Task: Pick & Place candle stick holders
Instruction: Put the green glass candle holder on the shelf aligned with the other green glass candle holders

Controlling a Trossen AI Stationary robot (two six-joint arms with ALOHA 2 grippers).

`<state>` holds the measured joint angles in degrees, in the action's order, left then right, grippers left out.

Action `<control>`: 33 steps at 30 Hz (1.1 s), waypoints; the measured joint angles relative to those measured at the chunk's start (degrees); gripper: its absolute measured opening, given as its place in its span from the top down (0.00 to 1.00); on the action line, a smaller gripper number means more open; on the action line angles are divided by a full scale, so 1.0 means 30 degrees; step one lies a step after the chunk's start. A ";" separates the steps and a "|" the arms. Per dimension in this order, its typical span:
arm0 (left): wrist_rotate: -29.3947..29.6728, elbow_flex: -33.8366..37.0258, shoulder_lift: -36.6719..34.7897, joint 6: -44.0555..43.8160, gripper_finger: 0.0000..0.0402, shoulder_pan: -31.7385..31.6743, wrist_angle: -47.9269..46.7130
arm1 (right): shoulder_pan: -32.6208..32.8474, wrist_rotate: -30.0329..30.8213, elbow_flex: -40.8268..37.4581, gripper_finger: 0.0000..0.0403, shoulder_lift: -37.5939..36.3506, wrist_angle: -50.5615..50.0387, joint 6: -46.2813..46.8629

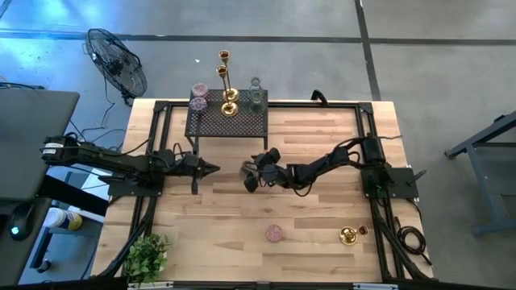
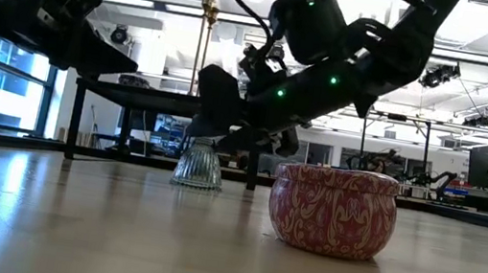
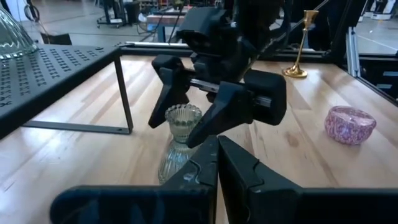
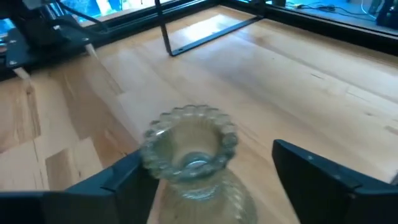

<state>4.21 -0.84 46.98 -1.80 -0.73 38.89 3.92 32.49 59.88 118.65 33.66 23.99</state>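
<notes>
A pale-green glass holder (image 4: pixel 189 155) stands upright on its base on the table just in front of the rack; it also shows in the left wrist view (image 3: pixel 181 127) and the low view (image 2: pixel 198 164). My right gripper (image 1: pixel 251 174) is open, with one finger on each side of the holder's rim (image 4: pixel 205 177). My left gripper (image 1: pixel 213 168) is shut and empty, left of the holder, pointing at it (image 3: pixel 217 152). A pink round holder (image 1: pixel 275 234) and a tall gold one (image 1: pixel 348 236) stand on the near table. Two tall gold candlesticks (image 1: pixel 229 103), a pink holder (image 1: pixel 199 90) and glass ones (image 1: pixel 256 101) stand on the rack. My right gripper comes at the glass holder slanting down from the table's right. One finger (image 4: pixel 115 180) stands right beside the beaded rim (image 4: pixel 149 163); whether it touches, I cannot tell. The other finger (image 4: pixel 323 177) is clearly apart from the rim.
The black mesh rack (image 1: pixel 226 122) stands at the table's far middle, its legs just behind both grippers. A leafy plant (image 1: pixel 147 256) sits at the near left corner. A fan (image 1: pixel 117 60) stands beyond the far left edge. Bare wood lies across the near middle.
</notes>
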 joint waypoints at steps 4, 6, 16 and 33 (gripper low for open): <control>0.0155 0.0015 0.0000 0.0007 0.99 0.0000 -0.0006 | 0.0297 -0.0261 0.0009 0.43 -0.0007 0.0470 -0.1024; 0.0236 0.0022 0.0000 0.0007 0.99 0.0000 -0.0006 | 0.0363 -0.0463 0.0015 0.52 -0.0007 0.0444 -0.1134; 0.0306 0.0036 0.0000 0.0007 0.99 0.0000 -0.0020 | 0.1200 -0.0487 -0.0015 0.70 -0.2217 0.0038 -0.2984; 0.0685 0.0044 0.0000 0.0007 0.99 0.0005 -0.0290 | -0.3264 -0.1175 0.0131 0.68 -0.7927 -0.4197 -0.4452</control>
<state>6.26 -0.71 46.98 -1.78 -0.72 38.02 -5.87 28.97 60.27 94.87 21.07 10.63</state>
